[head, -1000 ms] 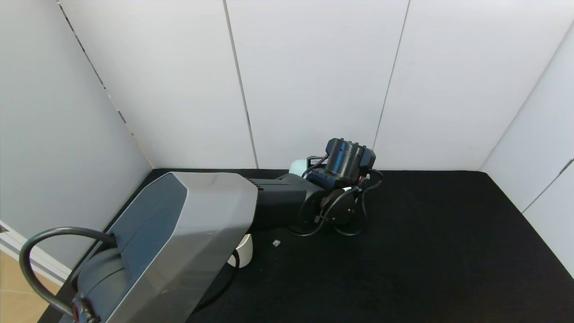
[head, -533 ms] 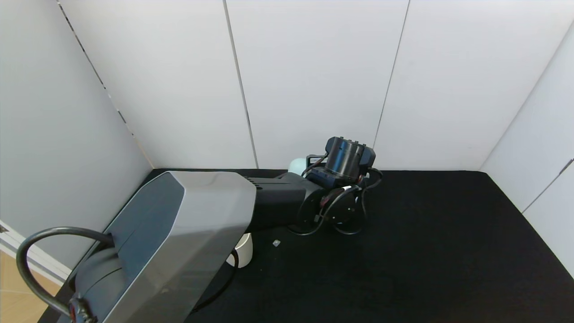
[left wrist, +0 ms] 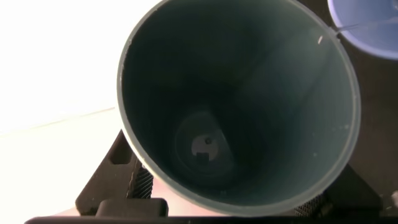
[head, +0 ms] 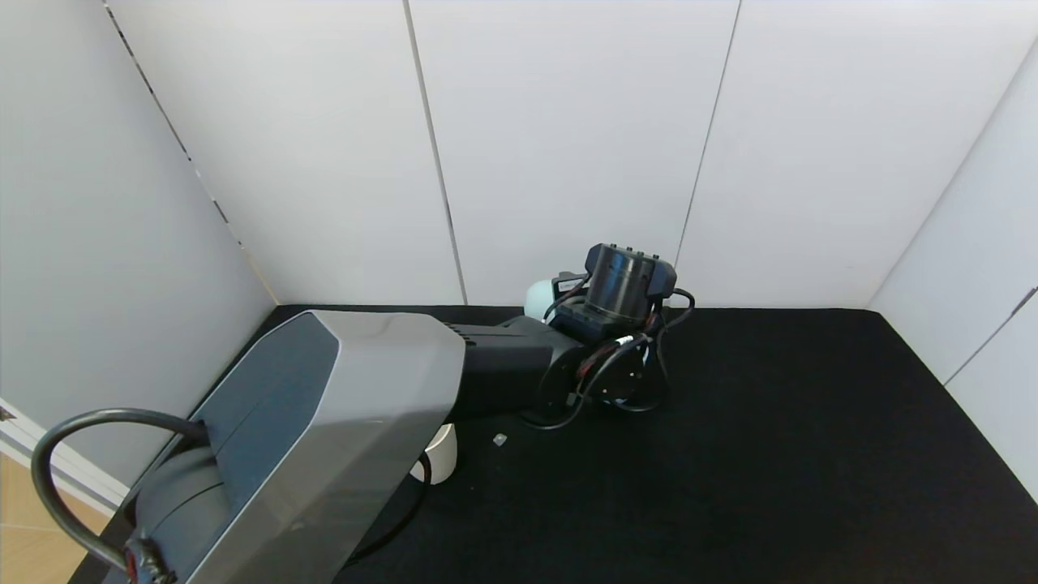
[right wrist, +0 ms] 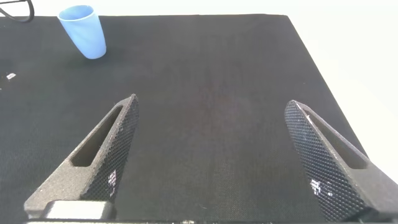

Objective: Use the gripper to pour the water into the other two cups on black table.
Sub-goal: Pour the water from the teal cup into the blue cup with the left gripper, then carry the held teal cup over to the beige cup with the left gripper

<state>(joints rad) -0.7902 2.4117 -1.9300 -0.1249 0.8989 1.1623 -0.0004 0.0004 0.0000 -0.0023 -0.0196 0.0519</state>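
Note:
My left arm reaches across the black table (head: 770,422), and its dark wrist (head: 623,284) hides its fingers in the head view. In the left wrist view the left gripper (left wrist: 230,190) is shut on the teal-green cup (left wrist: 249,81), whose open mouth faces the camera; a pale glint lies at its bottom. The periwinkle blue cup (left wrist: 367,22) is close beside the teal rim, and a thin pale line crosses it. The teal-green cup peeks out behind the wrist (head: 535,298). The cream cup (head: 442,456) stands half hidden under my left forearm. My right gripper (right wrist: 211,155) is open and empty above the table.
White walls close the table at the back and both sides. A small white scrap (head: 499,439) lies on the table near the cream cup. The blue cup (right wrist: 83,31) stands far off in the right wrist view. The table's right edge (right wrist: 323,68) shows there.
My left wrist has risen a little and turned slightly toward the back wall, with the teal cup still held. The cups on the table have not moved.

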